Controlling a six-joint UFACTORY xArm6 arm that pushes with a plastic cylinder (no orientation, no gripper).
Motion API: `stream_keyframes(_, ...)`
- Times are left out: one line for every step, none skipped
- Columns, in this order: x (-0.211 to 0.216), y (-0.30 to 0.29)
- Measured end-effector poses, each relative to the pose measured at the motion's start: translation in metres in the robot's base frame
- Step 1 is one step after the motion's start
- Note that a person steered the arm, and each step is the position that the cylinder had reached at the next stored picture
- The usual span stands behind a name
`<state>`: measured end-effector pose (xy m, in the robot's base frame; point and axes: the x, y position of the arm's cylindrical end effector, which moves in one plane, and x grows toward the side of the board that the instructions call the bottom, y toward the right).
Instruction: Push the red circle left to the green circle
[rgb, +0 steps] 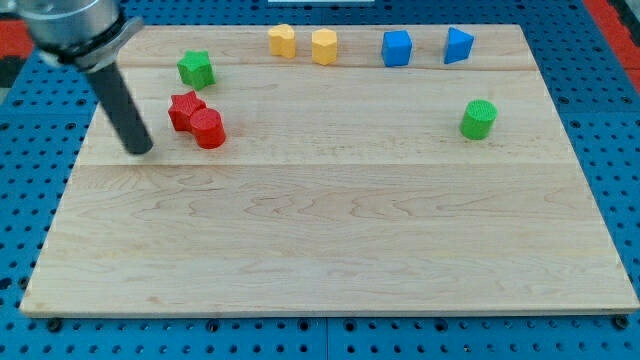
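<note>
The red circle lies on the wooden board at the view's upper left, touching a red star just up-left of it. The green circle stands far off at the view's right. My tip rests on the board to the left of the red circle, a short gap away, touching no block. The dark rod slants up to the view's top left corner.
A green star sits above the red star. Along the board's top edge lie two yellow blocks, a blue cube and a blue wedge-like block. The board lies on a blue pegboard.
</note>
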<state>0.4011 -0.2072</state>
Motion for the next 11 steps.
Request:
stream_keyframes(-0.015, 0.06)
stream_keyframes(-0.011, 0.142)
stream_keyframes(0.011, 0.131)
stream_keyframes(0.022, 0.157)
stream_keyframes(0.004, 0.228)
stream_keyframes(0.005, 0.238)
stream_keyframes(-0.022, 0.191)
stream_keyframes(-0.034, 0.24)
stream_keyframes(-0.034, 0.26)
stream_keyframes(-0.065, 0.283)
stream_keyframes(-0.063, 0.312)
